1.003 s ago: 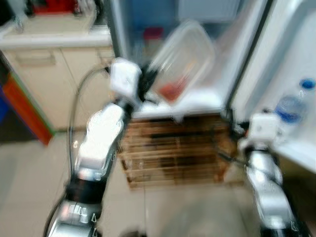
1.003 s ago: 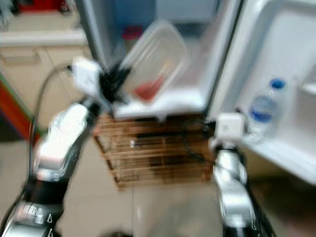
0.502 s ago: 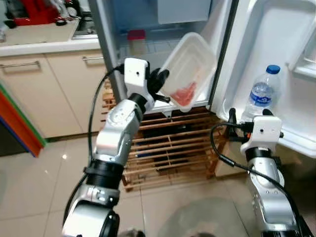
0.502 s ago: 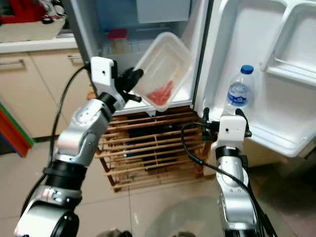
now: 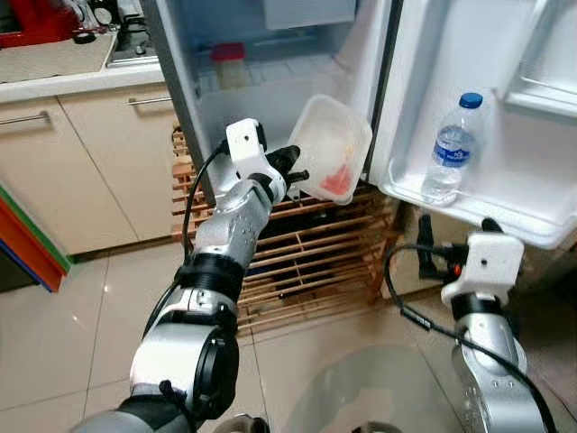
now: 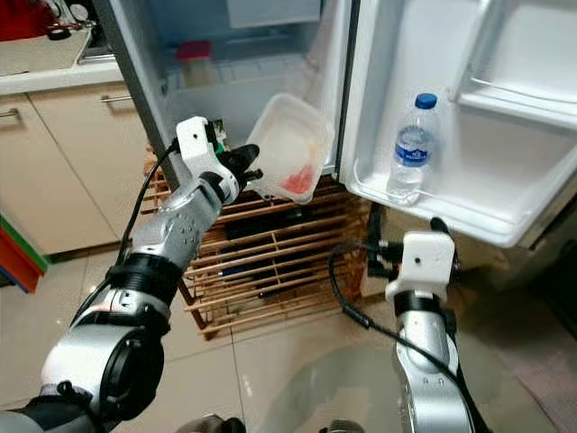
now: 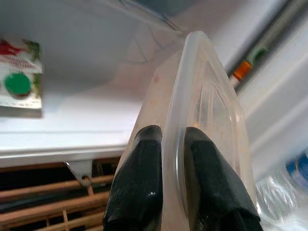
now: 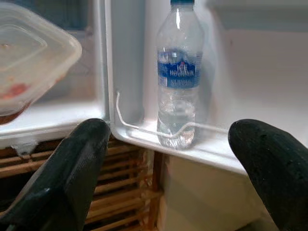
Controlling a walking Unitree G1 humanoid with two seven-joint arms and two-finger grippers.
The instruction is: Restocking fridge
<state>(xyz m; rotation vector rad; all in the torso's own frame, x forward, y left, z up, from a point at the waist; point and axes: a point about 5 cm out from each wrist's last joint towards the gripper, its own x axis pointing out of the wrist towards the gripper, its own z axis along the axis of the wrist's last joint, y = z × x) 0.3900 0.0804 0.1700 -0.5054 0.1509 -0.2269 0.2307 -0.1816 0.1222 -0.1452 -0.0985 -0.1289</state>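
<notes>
One clear container [image 5: 332, 161] in left end effector [image 7: 168, 144] — one water bottle [image 5: 452, 150] shelved.

The fridge [image 5: 270, 81] stands open, its bottom shelf [image 7: 57, 120] bare at the front. At eleven o'clock on the shelf above it a red-lidded jar [image 5: 228, 63] blocks the back, with what seems a carton [image 7: 18, 72] below. The open door [image 5: 469, 117] walls off three o'clock, a water bottle [image 5: 451, 149] on its rack. A wooden crate [image 5: 297, 262] closes six o'clock.

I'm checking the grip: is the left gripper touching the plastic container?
Touching. In the left wrist view the left gripper has its two black fingers pinching the plastic container by its rim.
</notes>
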